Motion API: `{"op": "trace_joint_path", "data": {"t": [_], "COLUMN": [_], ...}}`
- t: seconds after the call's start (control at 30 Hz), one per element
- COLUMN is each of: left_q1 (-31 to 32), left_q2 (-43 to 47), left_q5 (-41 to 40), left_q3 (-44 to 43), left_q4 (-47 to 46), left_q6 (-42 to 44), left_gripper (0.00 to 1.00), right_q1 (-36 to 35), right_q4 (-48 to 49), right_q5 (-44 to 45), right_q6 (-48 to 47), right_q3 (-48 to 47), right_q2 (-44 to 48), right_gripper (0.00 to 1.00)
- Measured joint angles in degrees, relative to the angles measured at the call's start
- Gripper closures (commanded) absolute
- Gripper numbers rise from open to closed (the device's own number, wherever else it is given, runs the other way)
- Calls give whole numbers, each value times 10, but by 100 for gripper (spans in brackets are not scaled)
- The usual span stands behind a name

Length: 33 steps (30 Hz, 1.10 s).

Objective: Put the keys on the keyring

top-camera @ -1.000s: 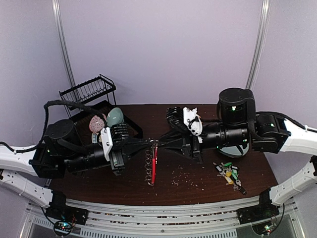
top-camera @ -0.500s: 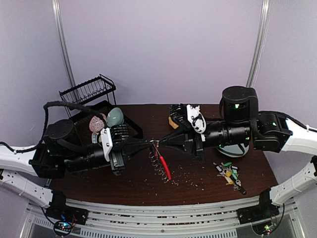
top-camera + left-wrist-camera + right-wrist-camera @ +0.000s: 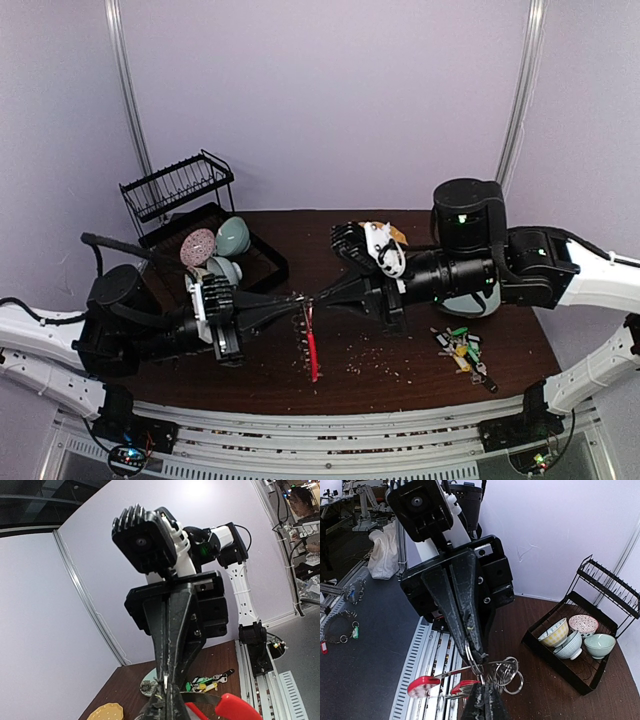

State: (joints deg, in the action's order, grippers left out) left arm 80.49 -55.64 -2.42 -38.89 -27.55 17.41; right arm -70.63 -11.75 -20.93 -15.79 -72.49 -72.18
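Red-and-silver keyring (image 3: pixel 311 340), green and yellow tags on the keys (image 3: pixel 462 349), dark brown table (image 3: pixel 300 230), black rack (image 3: pixel 178 185).

Pale lilac walls (image 3: pixel 320 100), two silver corner poles (image 3: pixel 128 100), dark brown wooden table (image 3: pixel 300 230).

- The dark brown wooden table (image 3: pixel 400 375) carries everything.
- The black left gripper (image 3: pixel 297 298) and black right gripper (image 3: pixel 320 296) meet tip to tip over the table's middle.
- The red-and-dark keyring fringed with silver wire loops (image 3: pixel 311 340) hangs from both tips, stretching towards the near edge.
- The bunch of small silver keys with coloured plastic tags (image 3: pixel 462 348) lies at the front right, well apart from the keyring.
- The black wire dish rack (image 3: pixel 165 190) stands at the back left, with ceramic bowls (image 3: pixel 232 236) in it.
- The round yellow dotted plate (image 3: pixel 106 711) lies at the back, behind the right gripper.
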Motion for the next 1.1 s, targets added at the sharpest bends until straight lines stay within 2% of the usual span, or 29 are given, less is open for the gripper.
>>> {"op": "trace_joint_path", "data": {"t": [0.2,0.33,0.5,0.63,0.7,0.8,1.1], "left_q1": [-4,-5,-5,-5,-5,-5,-5], "left_q2": [0,-3,-2,3,4,3,-2], "left_q5": [37,49,45,31,27,24,19], "left_q3": [17,17,17,17,17,17,15], "left_q4": [-55,-71,-84,-85,-86,-85,-79], "left_q6": [-3,-7,-7,-6,-6,-6,-6], "left_gripper": [100,100,100,100,100,100,100], "right_q1": [0,0,0,1,1,0,0], "right_q4": [12,22,16,9,17,31,73], "right_q5": [-25,-30,-14,-14,-18,-28,-41], "right_q6": [8,9,7,-2,-2,1,15], "right_q3": [-5,-7,2,6,4,3,-6], "right_q2": [-9,-12,-1,28,34,33,13], "right_gripper": [100,83,71,72,68,66,74]}}
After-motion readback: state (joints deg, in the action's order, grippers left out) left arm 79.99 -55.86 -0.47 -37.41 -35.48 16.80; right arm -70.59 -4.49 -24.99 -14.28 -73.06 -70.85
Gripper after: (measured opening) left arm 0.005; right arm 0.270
